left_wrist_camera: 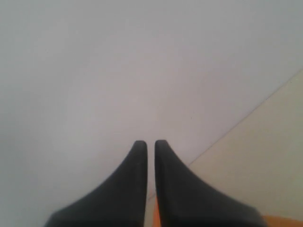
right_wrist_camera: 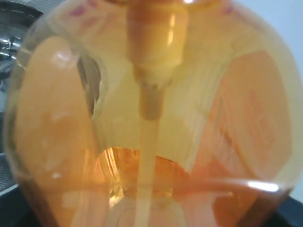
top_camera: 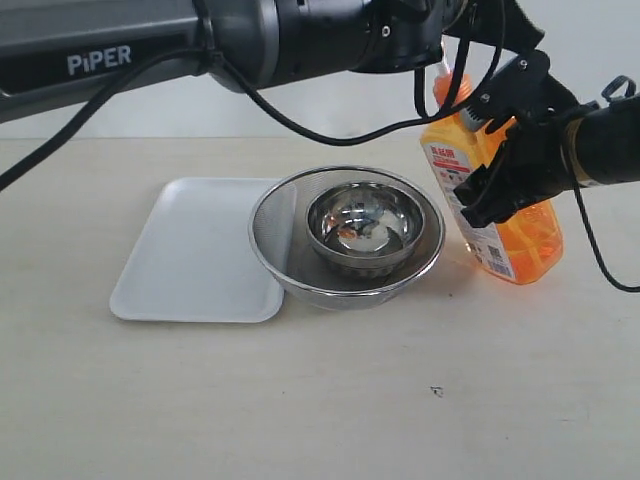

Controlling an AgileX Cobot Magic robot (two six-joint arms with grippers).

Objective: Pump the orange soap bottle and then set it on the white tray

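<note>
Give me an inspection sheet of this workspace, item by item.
Surface: beige table, one dark speck near the front.
Job's things: orange soap bottle tilted, away from the tray; white tray lying flat.
Clutter: steel mesh strainer overlapping the tray's edge, steel bowl inside it.
Grippers: right gripper shut on the bottle; left gripper shut, holding nothing.
Cables: black cables hanging loose from both arms.
Surroundings: pale wall; nothing else seen.

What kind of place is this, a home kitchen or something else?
Most likely a robot test bench, not a kitchen: a bare beige table before a plain white wall, a black arm marked PiPER, and a few staged items: orange soap bottle, white tray, steel strainer.
</note>
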